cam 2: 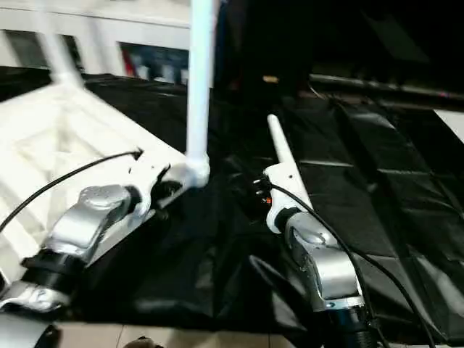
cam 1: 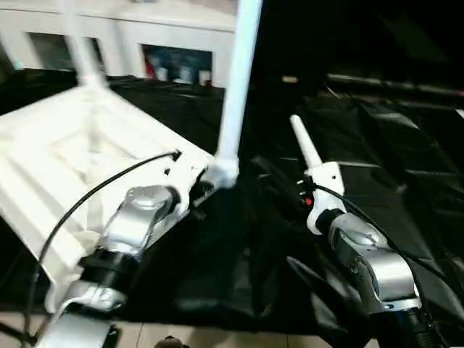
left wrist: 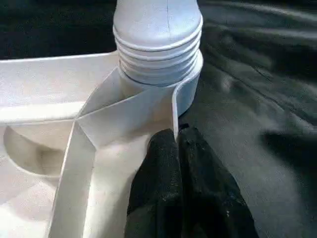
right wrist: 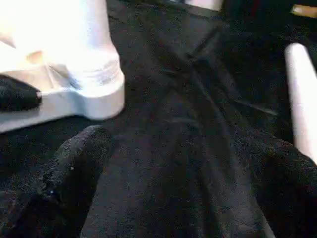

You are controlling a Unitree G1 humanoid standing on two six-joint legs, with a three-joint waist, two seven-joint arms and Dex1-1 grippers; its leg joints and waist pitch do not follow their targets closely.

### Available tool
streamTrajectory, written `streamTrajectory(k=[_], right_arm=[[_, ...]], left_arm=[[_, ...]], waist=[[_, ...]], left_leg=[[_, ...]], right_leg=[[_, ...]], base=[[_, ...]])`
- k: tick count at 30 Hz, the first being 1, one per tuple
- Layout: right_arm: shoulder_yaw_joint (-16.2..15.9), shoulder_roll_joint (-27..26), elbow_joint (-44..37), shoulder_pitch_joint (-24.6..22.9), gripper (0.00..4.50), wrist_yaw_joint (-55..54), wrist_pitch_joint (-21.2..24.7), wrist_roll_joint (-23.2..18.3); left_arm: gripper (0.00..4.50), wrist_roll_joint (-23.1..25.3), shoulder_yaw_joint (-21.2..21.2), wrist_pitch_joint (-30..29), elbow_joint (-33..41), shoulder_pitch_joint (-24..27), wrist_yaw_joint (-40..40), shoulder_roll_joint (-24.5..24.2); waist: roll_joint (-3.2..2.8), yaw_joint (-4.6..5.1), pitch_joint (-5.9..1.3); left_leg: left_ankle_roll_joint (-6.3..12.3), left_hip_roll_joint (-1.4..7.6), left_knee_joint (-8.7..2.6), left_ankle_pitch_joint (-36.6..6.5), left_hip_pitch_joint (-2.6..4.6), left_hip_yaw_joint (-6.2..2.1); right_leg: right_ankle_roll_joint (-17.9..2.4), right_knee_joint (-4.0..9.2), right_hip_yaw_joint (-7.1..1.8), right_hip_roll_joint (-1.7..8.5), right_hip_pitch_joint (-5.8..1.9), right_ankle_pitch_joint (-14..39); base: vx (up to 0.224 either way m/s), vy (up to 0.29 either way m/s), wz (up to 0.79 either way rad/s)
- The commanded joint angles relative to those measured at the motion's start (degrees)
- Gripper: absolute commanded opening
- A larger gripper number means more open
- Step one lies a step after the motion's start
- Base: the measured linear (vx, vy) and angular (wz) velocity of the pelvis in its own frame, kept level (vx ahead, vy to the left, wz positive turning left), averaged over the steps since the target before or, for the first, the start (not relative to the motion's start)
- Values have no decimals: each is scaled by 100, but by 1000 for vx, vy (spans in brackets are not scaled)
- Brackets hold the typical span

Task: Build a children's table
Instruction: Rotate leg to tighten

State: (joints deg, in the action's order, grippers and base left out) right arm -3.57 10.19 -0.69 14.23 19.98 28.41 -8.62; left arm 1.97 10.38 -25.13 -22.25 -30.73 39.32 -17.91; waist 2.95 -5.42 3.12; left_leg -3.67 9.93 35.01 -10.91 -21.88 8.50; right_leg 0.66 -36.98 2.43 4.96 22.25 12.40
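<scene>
- The left arm (cam 1: 134, 225) reaches up from the 7 o'clock corner of the head view toward 1 o'clock, its silver forearm lying over the near edge of the tabletop (cam 1: 65, 159).
- The left gripper (left wrist: 178, 136) has its black fingers (left wrist: 163, 168) pressed together, pinching the thin upright wall of the tabletop right below the corner socket (left wrist: 185, 96).
- A leg (cam 1: 239, 80) stands upright in that socket; in the left wrist view its ribbed base sits at 12 o'clock of the fingertips, very near them.
- The tabletop lies underside up on the black cloth (cam 1: 377, 152), filling the left of the head view from 8 to 11 o'clock, its ribs showing.
- A second leg (cam 1: 81, 54) rises from the far corner at about 11 o'clock.
- The right arm (cam 1: 370, 261) comes in from 5 o'clock and points toward 11 o'clock, hovering over the cloth.
- The right gripper (right wrist: 193, 163) is spread wide, with nothing between its fingers (right wrist: 79, 158); bare cloth lies between them.
- From the right gripper the socket and its leg lie at about 10 o'clock, near but apart, with the left gripper's fingertip (right wrist: 20, 94) touching the tabletop's edge just beside them.
</scene>
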Motion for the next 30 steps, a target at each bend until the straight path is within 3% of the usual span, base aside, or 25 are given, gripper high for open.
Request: streamTrajectory(k=[1,3,4,5,6,7,8,11,20,23,30], right_arm=[[167,127,110,108,445,206,-55,-202],[187,150,127,118,445,252,-62,-233],[202,218,174,133,445,437,-130,-286],[207,265,205,143,445,563,-180,-315],[159,390,246,151,445,821,-266,-331],[22,610,307,145,445,1234,-441,-309],[-14,658,320,141,445,1319,-483,-299],[-346,1091,548,159,445,2171,-866,-257],[-781,1482,1191,481,445,3170,-1441,-83],[-893,1366,1682,755,445,3021,-1852,199],[-889,1196,1828,806,445,3347,-1900,-46]], left_arm=[[0,-19,303,372,320,-12,625,-83],[0,-14,368,465,350,4,774,-129],[0,-29,488,544,425,43,1036,-217],[0,-44,562,575,476,67,1198,-272],[0,-44,707,653,549,103,1463,-383],[0,-2,908,762,597,120,1744,-537],[0,13,945,782,598,119,1785,-566],[0,66,1169,1040,512,65,2219,-741],[0,-83,1338,1372,434,2,2792,-800],[0,-76,1414,1494,373,-30,2966,-742],[0,-41,1443,1545,334,-70,3092,-730]], waist=[[-49,-22,-291],[-48,-47,-290],[-3,-94,-291],[-21,-126,-301],[14,-135,-296],[-12,-167,-294],[13,-184,-299],[-1,-282,-300],[-1,-332,-358],[24,-312,-359],[27,-289,-352]], left_leg=[[-228,283,-551,-1819,203,-35],[-272,292,-560,-1845,201,-26],[-254,286,-563,-1821,199,-14],[-250,298,-562,-1783,206,1],[-242,305,-564,-1755,205,13],[-242,315,-569,-1726,202,23],[-224,317,-564,-1706,203,34],[-235,322,-576,-1780,210,71],[-124,312,-553,-1301,131,64],[-133,302,-543,-1278,133,83],[-75,321,-559,-1356,139,73]], right_leg=[[-934,588,-233,348,-143,1740],[-886,593,-234,352,-123,1764],[-822,602,-233,362,-116,1836],[-807,599,-241,378,-98,1813],[-796,601,-239,373,-87,1791],[-796,587,-242,376,-81,1737],[-785,588,-237,374,-80,1720],[-800,572,-248,371,-63,1559],[-1007,485,-215,373,-155,812],[-1076,489,-216,371,-159,837],[-1099,500,-213,366,-162,946]], base=[[-58,-5,8],[0,0,0],[0,0,0],[0,0,0],[0,0,0],[0,0,0],[0,0,0],[0,0,0],[0,0,0],[0,0,0],[0,0,0]])
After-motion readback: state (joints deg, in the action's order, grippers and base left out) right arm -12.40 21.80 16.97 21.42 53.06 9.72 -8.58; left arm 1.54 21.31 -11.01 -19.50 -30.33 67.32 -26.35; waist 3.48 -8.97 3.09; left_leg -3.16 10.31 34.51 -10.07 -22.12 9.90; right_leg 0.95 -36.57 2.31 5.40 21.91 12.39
